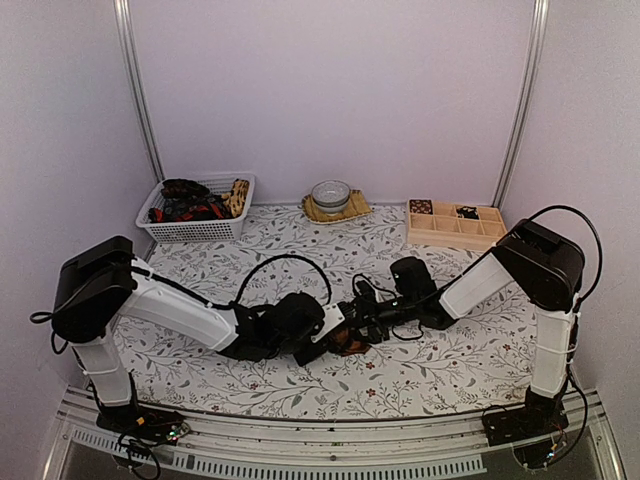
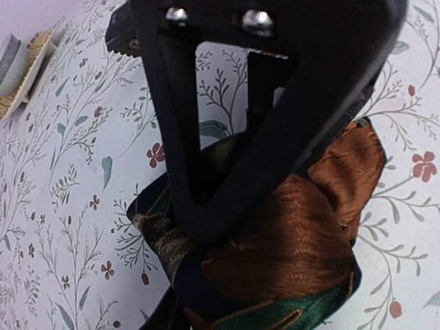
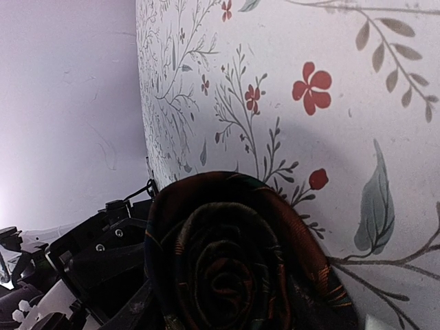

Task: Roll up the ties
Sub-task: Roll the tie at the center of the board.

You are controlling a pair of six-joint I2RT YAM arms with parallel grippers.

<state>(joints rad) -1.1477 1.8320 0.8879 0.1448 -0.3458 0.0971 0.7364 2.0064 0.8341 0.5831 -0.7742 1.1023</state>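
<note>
One tie (image 1: 350,346), dark with brown and green patches, is rolled into a tight spiral on the floral tablecloth in front of the arms. Both grippers meet at it. My left gripper (image 1: 333,336) holds the roll from the left; in the left wrist view the roll (image 2: 295,234) shows below and behind a black finger of my gripper. My right gripper (image 1: 364,322) is against the roll from the right, and one of its black fingers (image 2: 206,172) lies across the fabric. The right wrist view looks at the roll (image 3: 240,268) end-on. More ties (image 1: 190,203) lie in a basket.
A white basket (image 1: 214,232) stands at the back left. A bowl (image 1: 330,193) on a woven mat is at the back centre. A wooden divided tray (image 1: 433,236) stands at the back right. Black cables loop over the cloth behind the grippers.
</note>
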